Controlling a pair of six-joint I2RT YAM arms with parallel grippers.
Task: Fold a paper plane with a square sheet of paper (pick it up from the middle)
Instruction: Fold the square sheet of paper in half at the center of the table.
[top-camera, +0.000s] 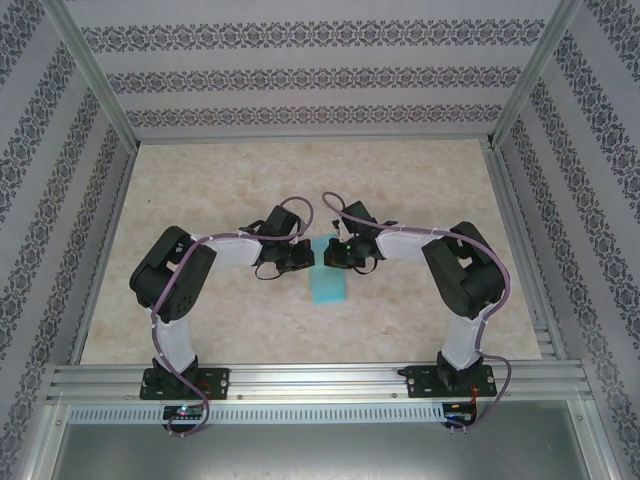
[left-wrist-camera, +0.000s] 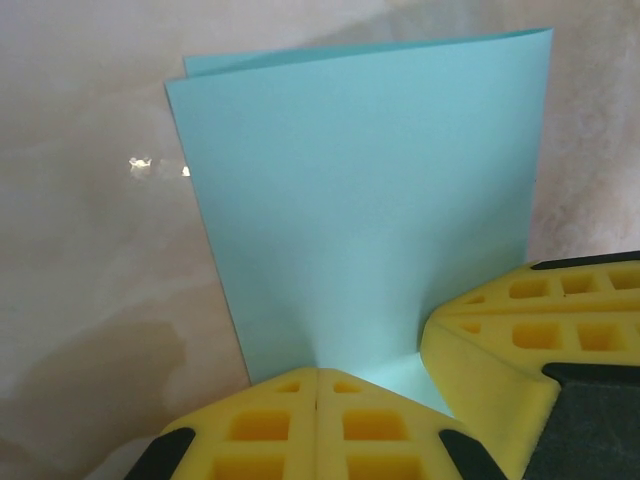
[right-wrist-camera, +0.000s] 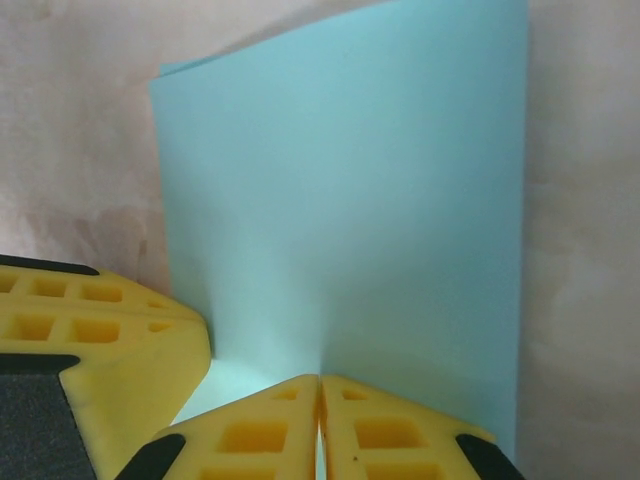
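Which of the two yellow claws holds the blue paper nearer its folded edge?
The right gripper; the left gripper pinches the square sheet of paper nearer its open, slightly offset edges.

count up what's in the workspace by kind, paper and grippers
square sheet of paper, teal-blue, folded over: 1
grippers with yellow fingers, left gripper and right gripper, both closed on the sheet's edge: 2
total: 3
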